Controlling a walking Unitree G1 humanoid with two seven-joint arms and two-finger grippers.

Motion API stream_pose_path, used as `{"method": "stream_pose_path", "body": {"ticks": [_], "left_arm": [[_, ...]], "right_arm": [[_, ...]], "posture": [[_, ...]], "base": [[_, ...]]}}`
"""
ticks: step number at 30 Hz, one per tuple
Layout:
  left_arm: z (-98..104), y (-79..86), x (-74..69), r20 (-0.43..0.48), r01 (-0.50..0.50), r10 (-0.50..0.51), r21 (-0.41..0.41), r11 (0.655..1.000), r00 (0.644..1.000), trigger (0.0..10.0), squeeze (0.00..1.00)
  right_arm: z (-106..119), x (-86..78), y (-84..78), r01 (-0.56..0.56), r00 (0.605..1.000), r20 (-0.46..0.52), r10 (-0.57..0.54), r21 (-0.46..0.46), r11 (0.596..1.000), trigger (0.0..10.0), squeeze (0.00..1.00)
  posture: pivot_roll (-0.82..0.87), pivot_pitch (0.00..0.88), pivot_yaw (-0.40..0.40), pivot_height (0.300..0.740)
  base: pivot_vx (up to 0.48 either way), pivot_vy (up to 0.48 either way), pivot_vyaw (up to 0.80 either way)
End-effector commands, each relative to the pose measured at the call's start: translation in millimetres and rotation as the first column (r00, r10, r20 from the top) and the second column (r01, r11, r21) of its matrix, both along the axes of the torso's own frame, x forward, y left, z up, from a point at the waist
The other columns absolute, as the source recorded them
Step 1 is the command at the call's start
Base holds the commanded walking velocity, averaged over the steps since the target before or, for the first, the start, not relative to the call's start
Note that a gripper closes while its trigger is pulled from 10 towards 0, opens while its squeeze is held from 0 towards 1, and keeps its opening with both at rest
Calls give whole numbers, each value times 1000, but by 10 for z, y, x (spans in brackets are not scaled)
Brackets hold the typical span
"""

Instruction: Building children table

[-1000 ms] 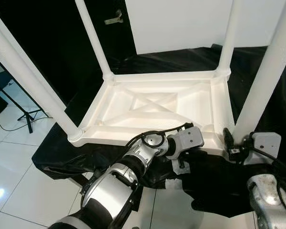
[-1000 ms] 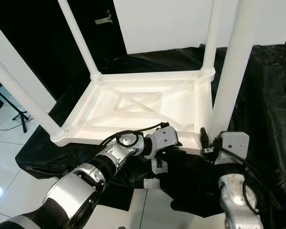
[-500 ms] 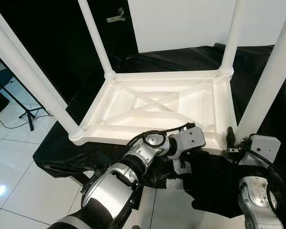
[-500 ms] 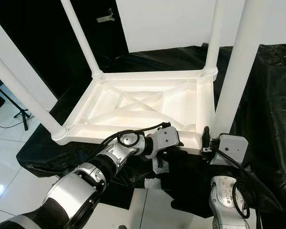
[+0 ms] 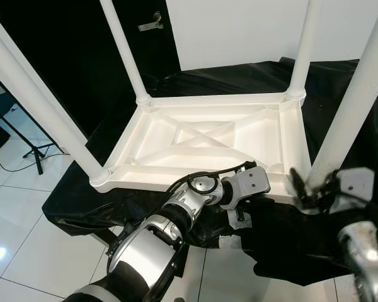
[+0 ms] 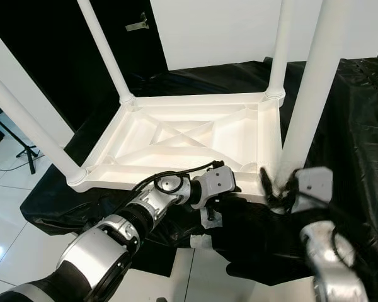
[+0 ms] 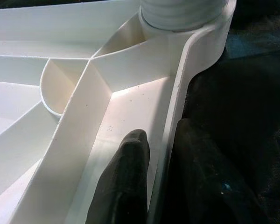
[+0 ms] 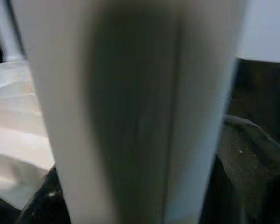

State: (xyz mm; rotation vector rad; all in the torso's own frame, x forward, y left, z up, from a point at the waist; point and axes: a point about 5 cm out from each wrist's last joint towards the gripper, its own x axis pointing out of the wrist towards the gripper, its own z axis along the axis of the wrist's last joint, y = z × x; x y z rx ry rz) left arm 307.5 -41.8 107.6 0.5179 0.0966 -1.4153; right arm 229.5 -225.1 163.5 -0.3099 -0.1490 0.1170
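Four-legged table [image 5: 208, 135] looks light, rigid; left end effector [image 7: 154, 186] pinches its rim, right end effector [image 5: 302, 189] straddles the near leg [image 5: 349, 107].

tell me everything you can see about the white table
The white table lies upside down on a black cloth, looks moulded plastic, its ribbed underside crossed by diagonal braces, four round legs standing up at its corners. The left gripper straddles its near rim, one finger inside, one outside. The right gripper sits blurred at the near right leg.
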Motion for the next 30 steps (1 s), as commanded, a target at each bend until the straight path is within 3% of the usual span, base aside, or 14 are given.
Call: {"method": "stream_pose_path", "body": {"ticks": [1,4,6,13,14,16,17,25,30], "left_arm": [[-204,-11,-75,-48,-78,79,37,996,996,10000,0],[-206,5,-66,-49,-84,86,37,996,995,10000,0],[-212,25,-55,-48,-92,93,41,995,994,10000,0],[-191,-1,-54,-47,-91,93,34,995,995,10000,0],[-185,-7,-54,-47,-91,92,32,995,995,10000,0],[-186,-6,-54,-46,-91,92,32,995,995,10000,0],[-188,-2,-53,-46,-91,92,33,995,995,10000,0],[-195,24,-45,-43,-91,92,40,995,995,10000,0],[-192,27,-42,-42,-88,90,41,995,995,10000,0]], "right_arm": [[62,15,-39,-43,999,-9,43,9,999,10000,0],[108,22,-89,-80,996,-28,80,-1,997,10000,0],[120,7,-130,-161,983,-96,158,-15,987,10000,0],[-16,-43,-73,-264,943,-213,255,-13,965,10000,0],[-56,-46,-68,-268,938,-229,260,-5,963,7137,0],[-67,-48,-66,-270,937,-233,261,-4,963,7137,0],[-86,-59,-63,-273,935,-237,264,-4,962,0,0],[-165,-100,-78,-263,931,-259,257,10,965,0,0],[-229,-102,-53,-174,957,-233,173,15,985,0,0]], "posture": [[-59,0,121,740],[-61,0,120,740],[-61,0,117,740],[-58,0,116,740],[-58,0,118,740],[-58,0,118,740],[-58,0,120,740],[-57,0,125,740],[-62,0,131,740]], "base": [[0,0,0],[0,0,0],[0,0,0],[0,0,0],[0,0,0],[0,0,0],[0,0,0],[0,0,0],[0,0,0]]}}
